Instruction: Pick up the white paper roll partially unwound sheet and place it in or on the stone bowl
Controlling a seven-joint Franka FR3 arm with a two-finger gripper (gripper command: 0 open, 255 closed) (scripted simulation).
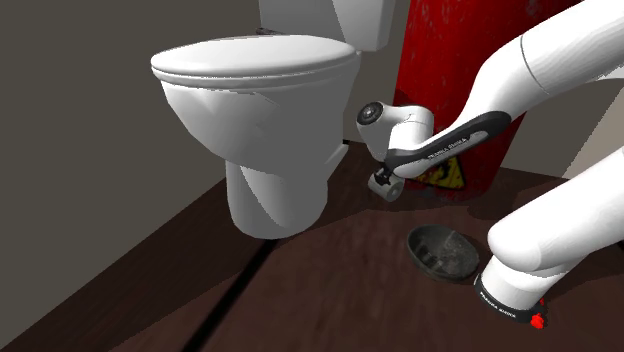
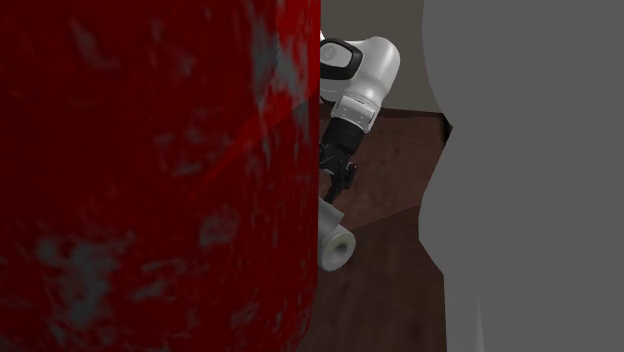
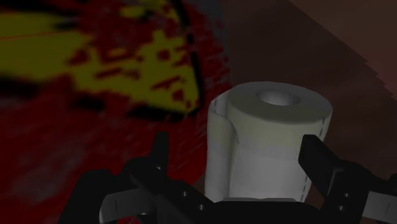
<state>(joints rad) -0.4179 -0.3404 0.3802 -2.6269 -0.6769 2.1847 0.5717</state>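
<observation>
Shoulder view first: down on the dark wooden floor point(image 1: 150, 300), between the glossy white toilet point(image 1: 260, 110) and the tall red cylinder point(image 1: 430, 50), a small white paper roll point(image 1: 393, 190) right at the tip of the all-black gripper point(image 1: 383, 185). Just in front of the cylinder's foot, hole end turned this way. Well apart, nearer the stand, the round dark grey stone bowl point(image 1: 412, 250) on the floor.

Over to the second exterior view: mottled red cylinder point(image 2: 150, 180) up close, and past its edge the gripper point(image 2: 335, 185) pointing down, the roll point(image 2: 336, 238) directly under it, tilted, hollow end low. Cannot tell whether resting on the floor or clear of it.

Wrist view now: plain white roll point(image 3: 267, 140), smooth, with a round core hole on the far end, a loose sheet edge along one side and a dotted perforation line near the other. Gripper point(image 3: 238, 156) spread wide around it, not clamped. One of the fingers point(image 3: 318, 159) against the paper, the other just beside it with a sliver of red between.
</observation>
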